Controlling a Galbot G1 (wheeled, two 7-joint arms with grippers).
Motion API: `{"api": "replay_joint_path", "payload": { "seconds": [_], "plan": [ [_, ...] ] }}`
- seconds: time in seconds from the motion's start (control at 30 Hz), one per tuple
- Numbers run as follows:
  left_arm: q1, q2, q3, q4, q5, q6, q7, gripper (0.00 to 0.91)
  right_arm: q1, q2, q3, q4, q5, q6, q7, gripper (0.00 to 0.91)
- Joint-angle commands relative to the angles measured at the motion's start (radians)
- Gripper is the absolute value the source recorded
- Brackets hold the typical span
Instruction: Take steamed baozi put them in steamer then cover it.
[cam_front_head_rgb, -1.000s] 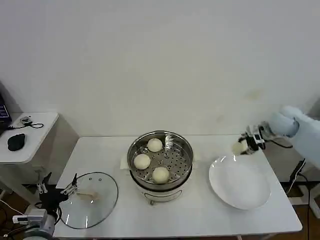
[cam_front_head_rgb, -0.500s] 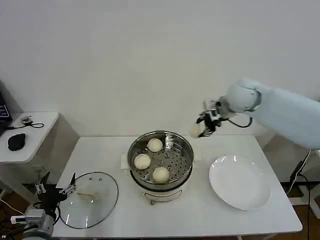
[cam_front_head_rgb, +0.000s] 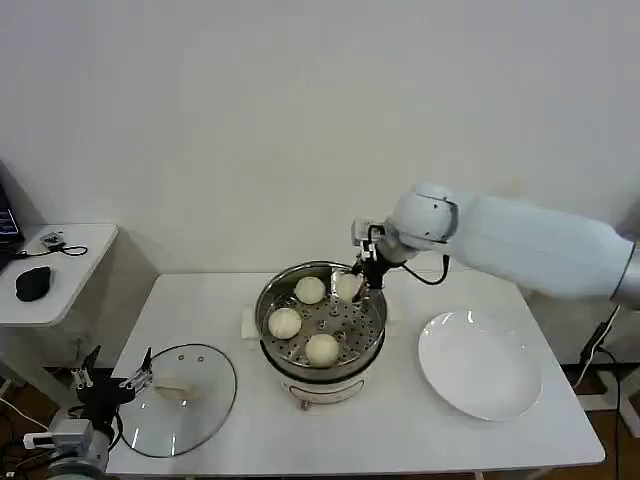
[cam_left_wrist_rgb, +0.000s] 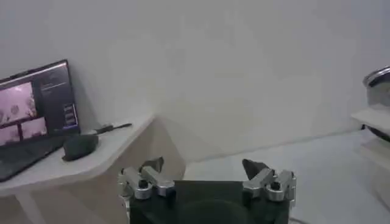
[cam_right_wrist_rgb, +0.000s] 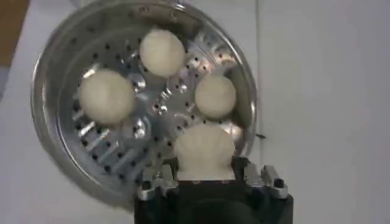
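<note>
The steel steamer (cam_front_head_rgb: 372, 300) stands mid-table with three cream baozi on its perforated tray (cam_front_head_rgb: 310, 290) (cam_front_head_rgb: 285, 323) (cam_front_head_rgb: 321, 349). My right gripper (cam_front_head_rgb: 352, 283) hovers over the steamer's back right rim, shut on another baozi (cam_front_head_rgb: 347, 285). From the right wrist that held baozi (cam_right_wrist_rgb: 204, 149) sits between the fingers (cam_right_wrist_rgb: 157, 181) above the tray, with the other buns (cam_right_wrist_rgb: 162, 52) (cam_right_wrist_rgb: 106, 94) (cam_right_wrist_rgb: 215, 94) below. The glass cover (cam_front_head_rgb: 180, 398) lies flat on the table's front left. My left gripper (cam_front_head_rgb: 112, 380) is parked just left of the cover, open (cam_left_wrist_rgb: 207, 173).
An empty white plate (cam_front_head_rgb: 480, 365) lies right of the steamer. A side table (cam_front_head_rgb: 55, 270) with a black mouse (cam_front_head_rgb: 32, 283) stands at the far left; a laptop (cam_left_wrist_rgb: 33, 115) shows on it in the left wrist view.
My right arm swung left from above the plate's far edge to over the steamer's rim, carrying the baozi. The left arm has stayed put.
</note>
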Motion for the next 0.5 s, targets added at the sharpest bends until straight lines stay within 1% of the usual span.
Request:
{"api": "replay_joint_path", "payload": {
  "seconds": [0.03, 0.47, 0.5],
  "plan": [
    [0.0, 0.003, -0.002, 0.001, 0.0, -0.001, 0.0, 0.907, -0.079, 0.04, -0.027, -0.007, 0.053, -0.081, 0.071, 0.605],
    [-0.002, 0.003, -0.005, 0.004, -0.002, -0.002, 0.0, 0.907, -0.117, 0.064, 0.007, -0.057, 0.034, -0.081, 0.082, 0.605],
    [-0.002, 0.002, -0.004, 0.004, -0.001, -0.002, 0.0, 0.907, -0.118, 0.066, 0.006, -0.058, 0.034, -0.08, 0.083, 0.907]
  ]
}}
